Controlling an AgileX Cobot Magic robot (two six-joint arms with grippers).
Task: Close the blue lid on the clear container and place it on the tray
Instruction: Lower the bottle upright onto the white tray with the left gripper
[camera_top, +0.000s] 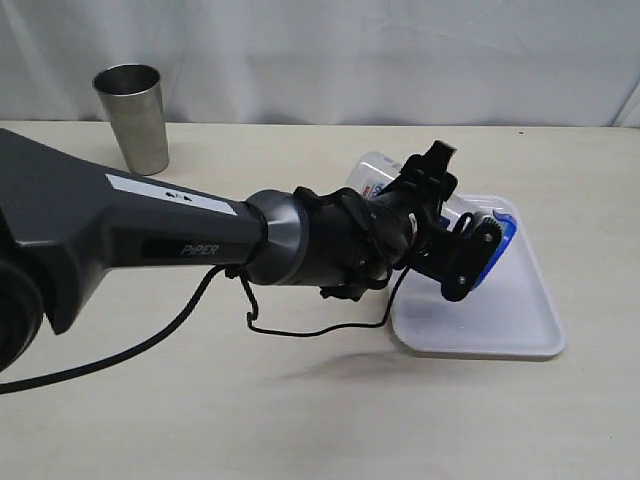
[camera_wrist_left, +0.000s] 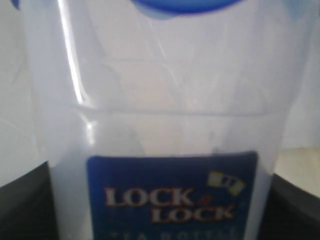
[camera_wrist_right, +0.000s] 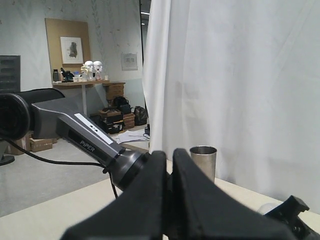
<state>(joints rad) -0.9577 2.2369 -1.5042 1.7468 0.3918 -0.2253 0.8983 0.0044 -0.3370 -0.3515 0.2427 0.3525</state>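
Observation:
The clear container (camera_top: 372, 172) lies tilted on its side over the white tray (camera_top: 500, 320), partly hidden by the arm. The blue lid (camera_top: 504, 238) sits on its right-hand end. My left gripper (camera_top: 452, 238) reaches across from the left and is shut on the container's body. In the left wrist view the container (camera_wrist_left: 165, 115) fills the frame, with its blue label low and the lid (camera_wrist_left: 185, 5) at the far end. The dark fingers (camera_wrist_left: 22, 202) press on both of its sides. My right gripper (camera_wrist_right: 170, 156) is shut on nothing, raised off to the side and outside the exterior view.
A shiny steel cup (camera_top: 135, 118) stands upright at the back left of the table, also visible as the cup (camera_wrist_right: 203, 162) in the right wrist view. A white curtain (camera_top: 400, 50) hangs behind the table. A black cable (camera_top: 300, 325) dangles under the left arm.

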